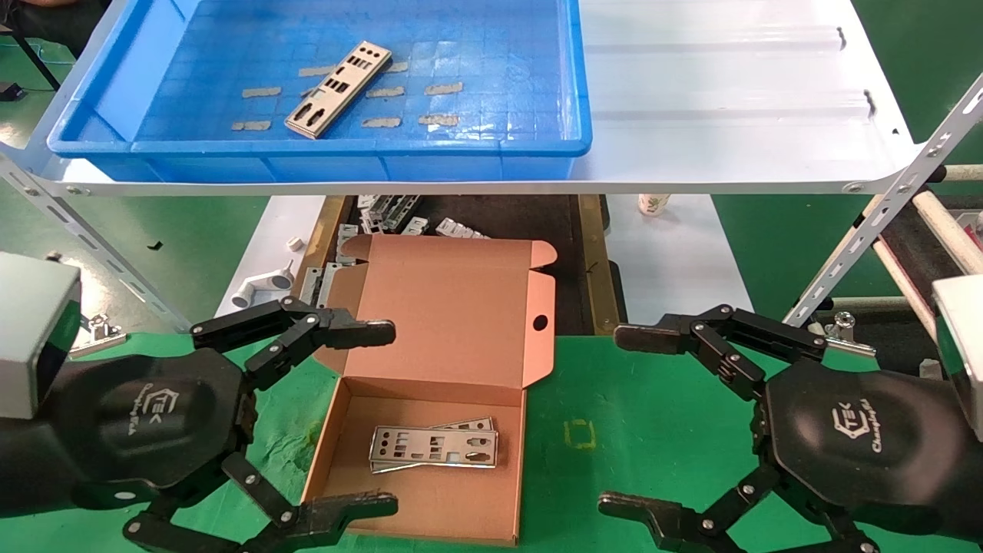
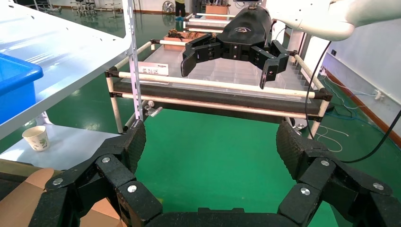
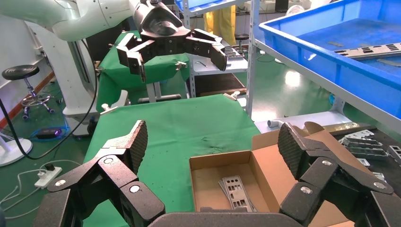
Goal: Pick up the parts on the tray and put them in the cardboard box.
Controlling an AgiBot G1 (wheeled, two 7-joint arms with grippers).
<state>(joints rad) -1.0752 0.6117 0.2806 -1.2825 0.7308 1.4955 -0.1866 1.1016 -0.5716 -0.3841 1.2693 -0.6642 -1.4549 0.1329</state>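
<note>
One silver punched plate point(image 1: 338, 89) lies on the floor of the blue tray point(image 1: 491, 157) on the white shelf; in the right wrist view the same plate point(image 3: 373, 50) and tray point(image 3: 321, 66) show. The open cardboard box point(image 1: 430, 507) sits on the green mat below, holding two stacked plates point(image 1: 432, 448). My left gripper point(image 1: 384, 418) stands open at the box's left side, one finger over its near corner. Open and empty as well, my right gripper point(image 1: 626, 422) hovers over the mat right of the box. From the right wrist, the box point(image 3: 213, 163) and its plates point(image 3: 235, 189) lie between the fingertips point(image 3: 138, 142).
Grey brackets point(image 1: 384, 215) and a white pipe fitting point(image 1: 261, 288) lie behind the box under the shelf point(image 1: 729, 115). A paper cup point(image 1: 653, 203) stands beyond. Slanted shelf struts point(image 1: 883, 223) rise at right, and a roller rack point(image 2: 213, 90) stands to the right of the mat.
</note>
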